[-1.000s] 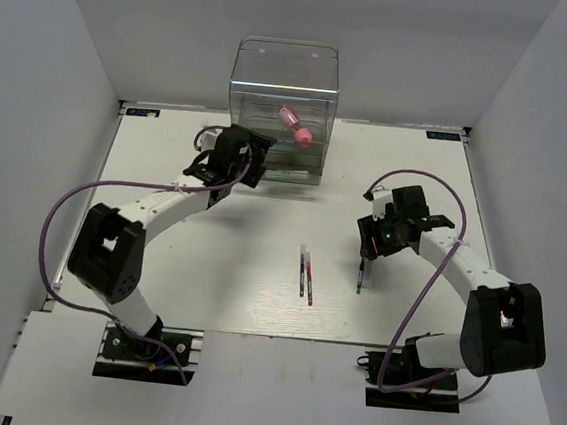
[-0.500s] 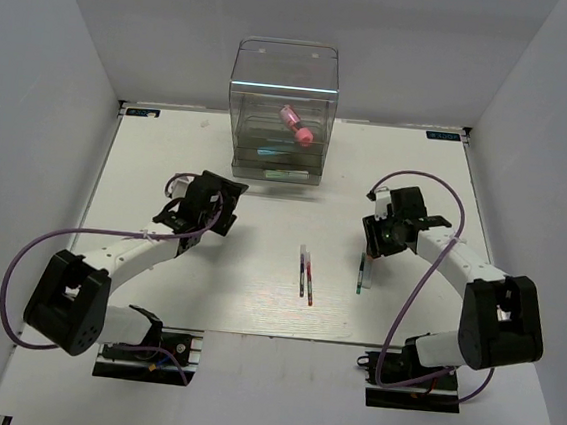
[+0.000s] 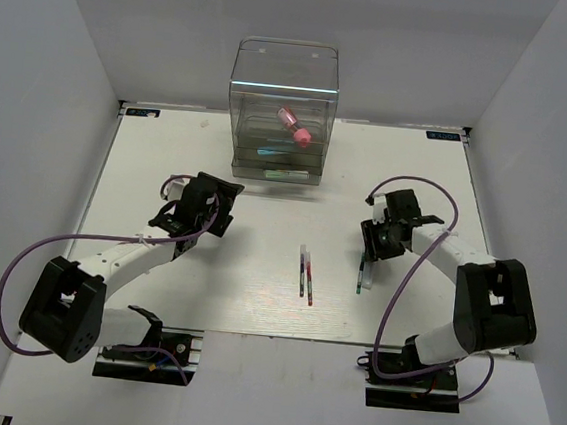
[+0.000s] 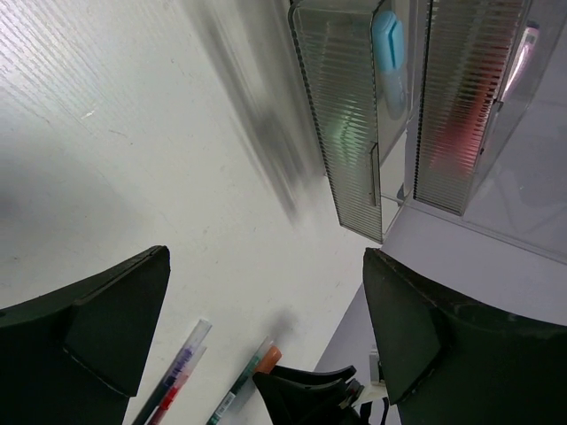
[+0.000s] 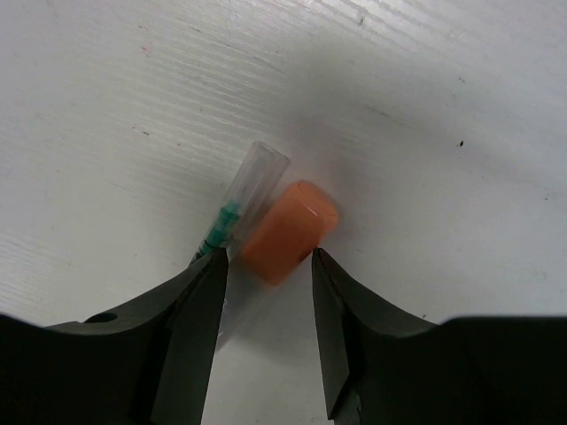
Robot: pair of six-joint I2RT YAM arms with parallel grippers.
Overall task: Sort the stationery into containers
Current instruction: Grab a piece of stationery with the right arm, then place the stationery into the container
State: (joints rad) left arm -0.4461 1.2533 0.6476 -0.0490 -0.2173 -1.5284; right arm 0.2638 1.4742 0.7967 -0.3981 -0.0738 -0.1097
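The clear organiser (image 3: 283, 92) stands at the far middle, with the pink cylinder (image 3: 295, 125) in its upper compartment and the light blue stick (image 3: 269, 153) in a drawer. My left gripper (image 3: 198, 209) is open and empty, in front-left of it. My right gripper (image 3: 376, 240) is down at the table. In the right wrist view its gripper (image 5: 268, 266) is open, jaws on either side of the orange-capped marker (image 5: 288, 232), with the green pen (image 5: 248, 190) lying against the cap. The purple pen (image 3: 303, 273) and red pen (image 3: 310, 283) lie side by side mid-table.
The left wrist view shows the organiser's ribbed drawers (image 4: 341, 133), the blue stick (image 4: 387, 44), the two pens (image 4: 173, 385) and the right gripper (image 4: 310, 390). Grey walls enclose the white table (image 3: 168, 161) on three sides. Purple cables loop beside both arms.
My left arm has drawn back from the organiser toward the near left. My right gripper has come down a little, onto the orange cap. The pens have not moved.
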